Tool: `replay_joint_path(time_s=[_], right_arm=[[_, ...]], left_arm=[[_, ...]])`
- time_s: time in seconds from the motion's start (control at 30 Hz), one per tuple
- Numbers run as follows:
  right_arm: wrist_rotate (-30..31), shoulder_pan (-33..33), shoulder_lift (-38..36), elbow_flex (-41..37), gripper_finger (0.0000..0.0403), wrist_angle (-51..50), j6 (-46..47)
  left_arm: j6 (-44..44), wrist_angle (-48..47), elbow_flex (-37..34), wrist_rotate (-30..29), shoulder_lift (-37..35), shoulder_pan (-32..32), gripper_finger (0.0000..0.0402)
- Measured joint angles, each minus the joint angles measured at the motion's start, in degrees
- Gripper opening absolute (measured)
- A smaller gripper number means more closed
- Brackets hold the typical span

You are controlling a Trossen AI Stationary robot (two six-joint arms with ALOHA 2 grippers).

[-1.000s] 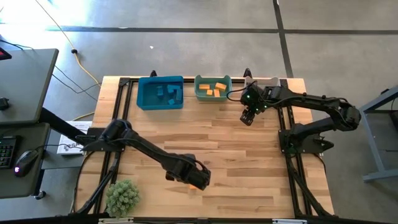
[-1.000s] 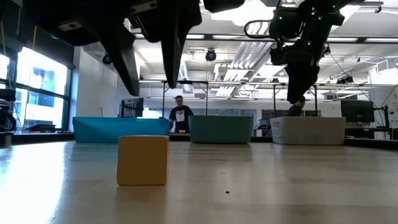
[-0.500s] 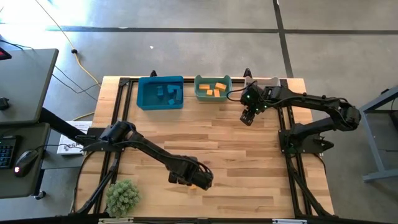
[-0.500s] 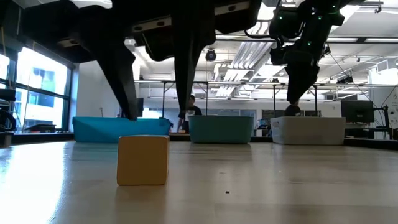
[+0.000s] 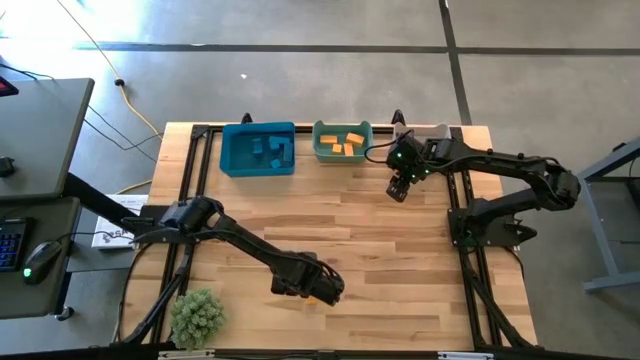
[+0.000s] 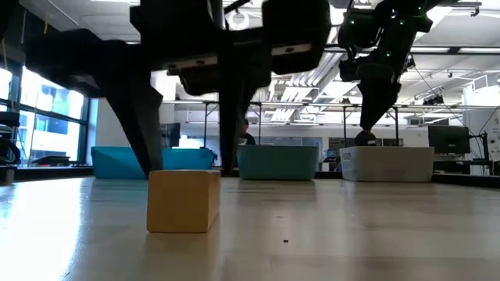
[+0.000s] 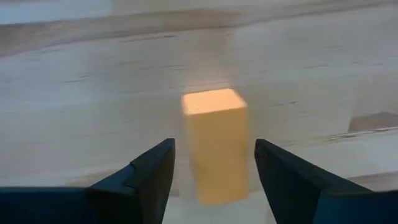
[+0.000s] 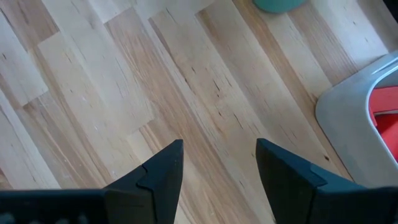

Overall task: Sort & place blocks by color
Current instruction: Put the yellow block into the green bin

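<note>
One orange block (image 7: 214,144) stands on the wood near the table's near edge, about midway along it (image 5: 312,299). My left gripper (image 7: 214,149) is open and lowered over it, one finger on either side with a narrow gap to each face; the low view shows the fingers (image 6: 144,148) reaching down to the top of the block (image 6: 181,201). My right gripper (image 5: 398,190) hangs open and empty above the far right of the table, beside the white bin (image 8: 348,112). Blue blocks lie in the blue bin (image 5: 258,150), orange ones in the teal bin (image 5: 343,142).
The three bins line the far edge; the white bin (image 5: 430,132) lies partly under the right arm and shows red inside. A green plant ball (image 5: 197,315) sits at the near left corner. Bare wood (image 5: 380,240) spans the middle. A person stands in the room behind (image 6: 246,136).
My left gripper has come down from above the orange block until its fingers straddle it, drifting slightly toward the table's right. The block now shows a sliver of a second face in the low view, turned a little. The right arm kept still.
</note>
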Motion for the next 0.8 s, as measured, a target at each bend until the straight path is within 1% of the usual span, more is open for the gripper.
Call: replay_joint_path(time_s=[0.13, 0.2, 0.33, 0.43, 0.53, 0.7, 0.73, 0.8], right_arm=[[-0.01, 0.01, 0.00, 0.00, 0.0189, 0.08, 0.00], [-0.02, 0.00, 0.00, 0.00, 0.0189, 0.14, 0.00], [-0.01, 0.00, 0.00, 0.00, 0.0189, 0.32, 0.01], [-0.02, 0.00, 0.00, 0.00, 0.0189, 0.32, 0.01], [-0.02, 0.00, 0.00, 0.00, 0.0189, 0.28, 0.03], [-0.02, 0.00, 0.00, 0.00, 0.0189, 0.30, 1.59], [-0.02, 0.00, 0.00, 0.00, 0.0189, 0.31, 1.59], [-0.02, 0.00, 0.00, 0.00, 0.0189, 0.30, 1.60]], left_arm=[[-0.07, -0.56, -0.08, 0.45, 1.02, 0.10, 0.0212], [-0.07, 1.08, 0.21, 0.42, 1.70, 0.24, 0.0212], [2.03, 0.90, 0.11, 0.59, 2.56, 0.26, 0.0211], [3.24, 0.96, 0.12, 0.84, 3.02, 0.26, 0.0203], [5.83, 1.02, 0.19, 1.43, 3.39, 0.48, 0.0179], [12.23, 0.64, 0.16, 3.84, 3.39, 0.93, 0.0113], [13.59, 0.76, 0.16, 4.23, 3.39, 1.09, 0.0106], [16.58, 0.82, 0.15, 4.53, 3.32, 1.38, 0.0106]])
